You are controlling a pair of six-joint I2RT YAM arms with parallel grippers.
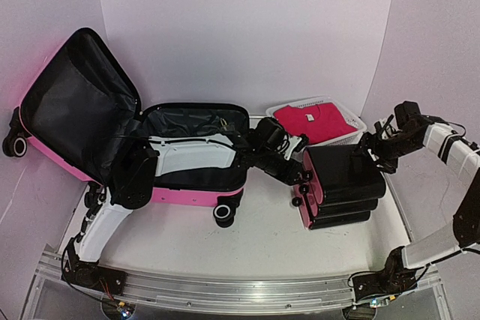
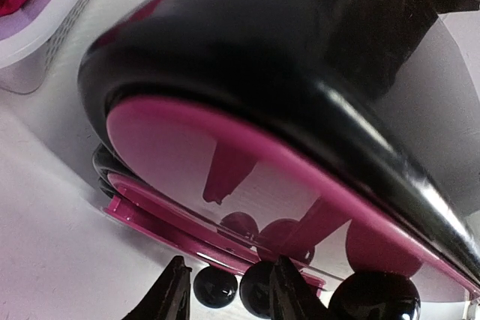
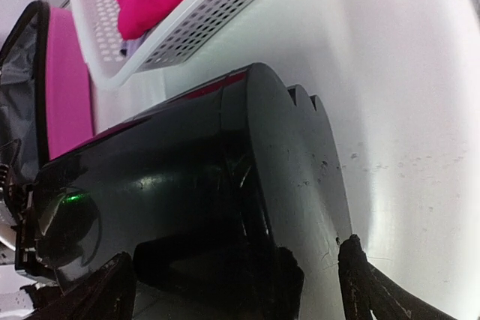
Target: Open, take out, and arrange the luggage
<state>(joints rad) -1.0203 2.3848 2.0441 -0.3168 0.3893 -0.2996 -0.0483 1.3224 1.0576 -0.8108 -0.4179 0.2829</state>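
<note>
The luggage point(image 1: 191, 194), a big bright-pink suitcase, lies open at the left with its black-lined lid point(image 1: 75, 103) propped up; a strip of its pink shell point(image 3: 67, 88) shows in the right wrist view. My left arm reaches across it to a stack of black cases with pink ends point(image 1: 341, 185). My left gripper point(image 1: 298, 166) sits at the stack's pink wheel end point(image 2: 225, 162), fingers apart, small black wheels point(image 2: 215, 286) just past the tips point(image 2: 232, 294). My right gripper point(image 1: 373, 148) stands wide open at the stack's far right, straddling the top black case point(image 3: 187, 185), tips point(image 3: 236, 290) apart.
A white mesh basket point(image 1: 352, 119) with a pink garment point(image 1: 315, 121) stands behind the stack, close to both grippers; it also shows as basket point(image 3: 225, 5) and basket point(image 2: 45, 43). Pale walls close in the left, back and right sides. A metal rail point(image 1: 240, 286) runs along the near edge.
</note>
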